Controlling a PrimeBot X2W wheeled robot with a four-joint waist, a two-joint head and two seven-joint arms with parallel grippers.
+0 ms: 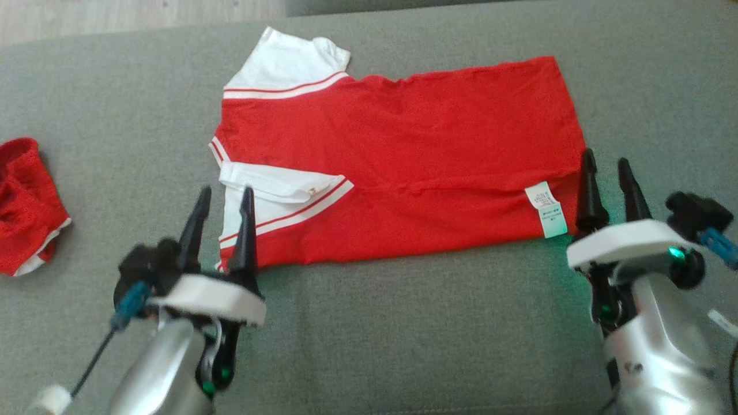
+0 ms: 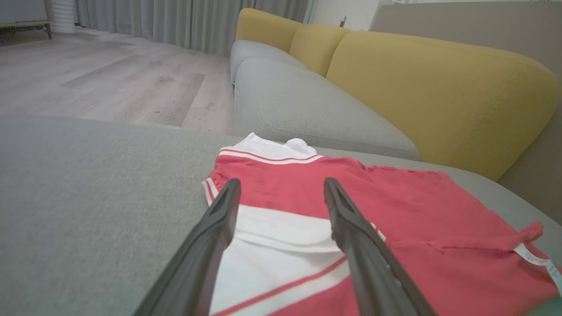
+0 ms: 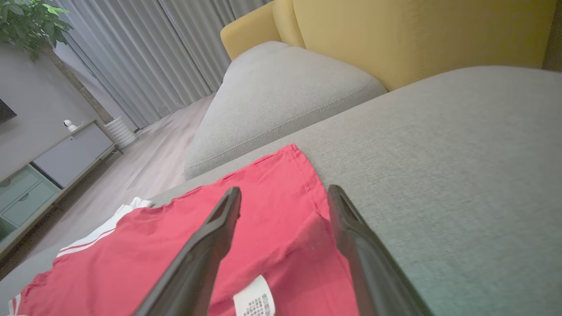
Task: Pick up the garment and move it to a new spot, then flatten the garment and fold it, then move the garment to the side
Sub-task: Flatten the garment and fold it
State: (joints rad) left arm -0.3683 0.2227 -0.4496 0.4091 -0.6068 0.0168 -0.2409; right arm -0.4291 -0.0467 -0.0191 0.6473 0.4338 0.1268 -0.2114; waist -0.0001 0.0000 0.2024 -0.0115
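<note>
The garment (image 1: 403, 150) is a red shirt with white, red-striped sleeves, lying folded lengthwise on the grey sofa seat (image 1: 403, 323). Its near edge carries a white care label (image 1: 548, 210). My left gripper (image 1: 225, 199) stands open over the near white sleeve end; in the left wrist view the sleeve (image 2: 281, 245) lies between the spread fingers (image 2: 210, 245) of the left gripper (image 2: 281, 186). My right gripper (image 1: 605, 164) stands open at the garment's near right corner, nothing held. In the right wrist view the red cloth (image 3: 272, 228) and label (image 3: 254, 300) lie under the open right gripper (image 3: 284, 193).
A second crumpled red cloth (image 1: 26, 204) lies at the seat's left edge. Yellow back cushions (image 2: 439, 96) and another grey seat (image 2: 307, 114) stand beyond the garment. Wooden floor (image 2: 109, 83) lies past the far edge. Bare grey seat runs along the front.
</note>
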